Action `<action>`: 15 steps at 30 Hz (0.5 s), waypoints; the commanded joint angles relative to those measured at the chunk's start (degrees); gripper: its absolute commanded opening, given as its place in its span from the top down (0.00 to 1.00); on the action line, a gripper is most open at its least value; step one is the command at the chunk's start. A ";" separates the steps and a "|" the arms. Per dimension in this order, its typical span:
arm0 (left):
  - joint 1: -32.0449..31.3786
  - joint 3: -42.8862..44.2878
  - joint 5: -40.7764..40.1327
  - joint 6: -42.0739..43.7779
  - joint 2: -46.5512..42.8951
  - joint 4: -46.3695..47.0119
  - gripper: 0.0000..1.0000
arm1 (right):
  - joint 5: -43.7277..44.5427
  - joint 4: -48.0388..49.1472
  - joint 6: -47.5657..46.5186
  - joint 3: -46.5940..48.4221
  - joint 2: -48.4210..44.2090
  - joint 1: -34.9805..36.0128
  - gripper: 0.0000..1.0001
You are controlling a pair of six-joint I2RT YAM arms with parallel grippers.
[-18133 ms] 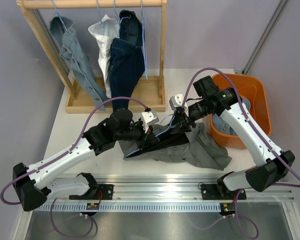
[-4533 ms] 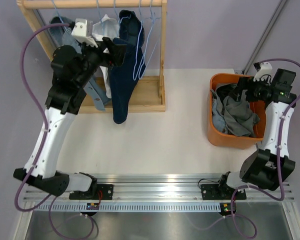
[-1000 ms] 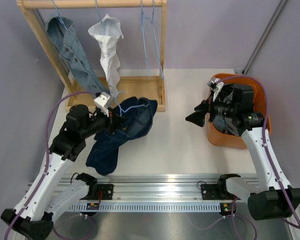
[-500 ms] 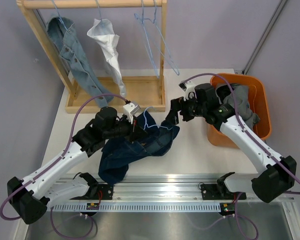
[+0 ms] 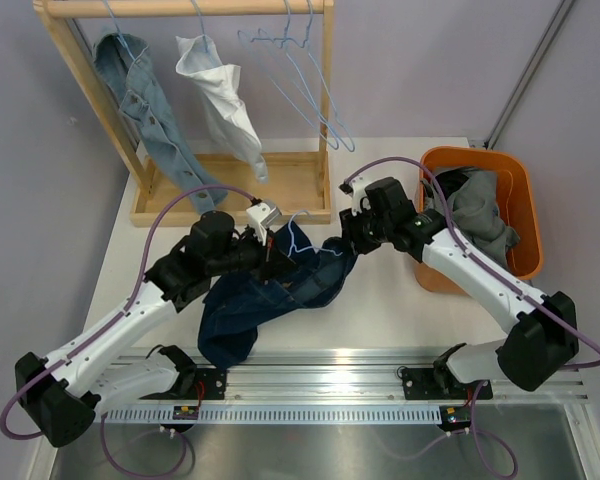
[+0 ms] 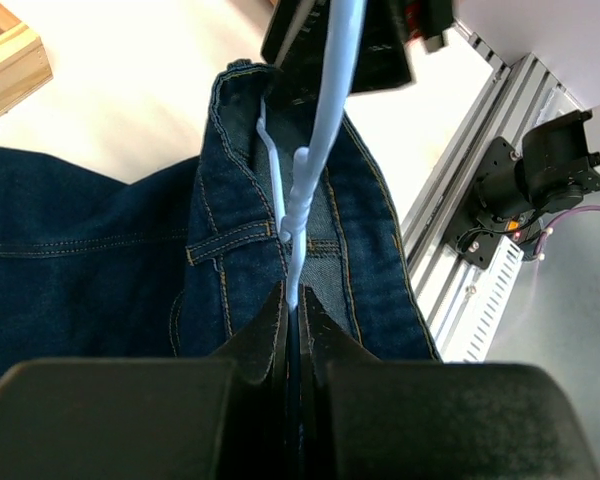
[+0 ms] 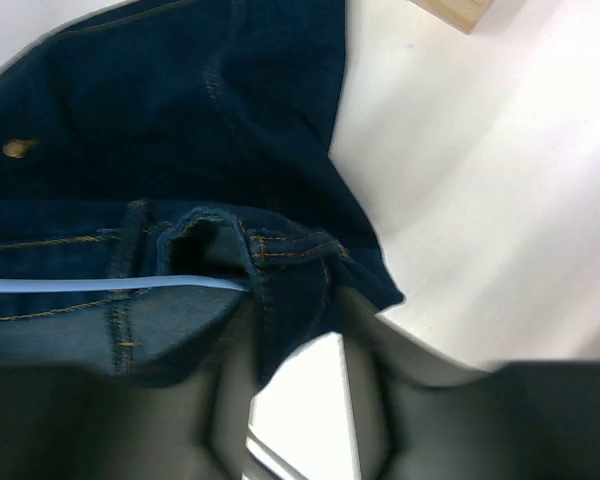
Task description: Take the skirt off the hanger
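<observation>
Dark denim skirt (image 5: 280, 290) is lying bunched mid-worktop (image 5: 380, 310), with the light blue wire hanger (image 6: 325, 120) sitting inside its waistband. Left pincer (image 6: 292, 300) is clamping the hanger wire just below the twisted neck. Right pincer (image 7: 298, 310) is straddling the waistband corner, jaws apart, gripping nothing.

Judgement: the waistband grasp is the step in hand. Right should be closing deep over the stitched seam, clear of the wire, then drawing the cloth off along the hanger arm while left is holding firm.

Beyond, the orange bin (image 5: 520, 190) is holding grey cloth.
</observation>
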 commanded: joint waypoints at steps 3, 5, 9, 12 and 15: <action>-0.20 5.64 1.76 2.00 -1.14 1.46 1.00 | 8.13 0.52 -1.64 0.78 3.49 -0.14 0.82; -0.20 6.16 1.59 2.53 -1.67 -0.47 1.00 | 9.29 0.25 -1.55 1.92 4.90 -1.19 1.00; -0.20 6.25 1.77 3.85 -4.21 -3.47 1.00 | 9.11 1.39 -1.11 2.80 6.57 -5.67 1.00; -0.11 5.55 2.38 4.29 -5.97 -5.05 1.00 | 8.76 3.06 -1.28 2.71 7.71 -10.85 1.00; -0.11 4.85 2.47 4.64 -7.99 -6.45 1.00 | 8.58 4.56 -2.51 2.45 9.03 -15.60 1.00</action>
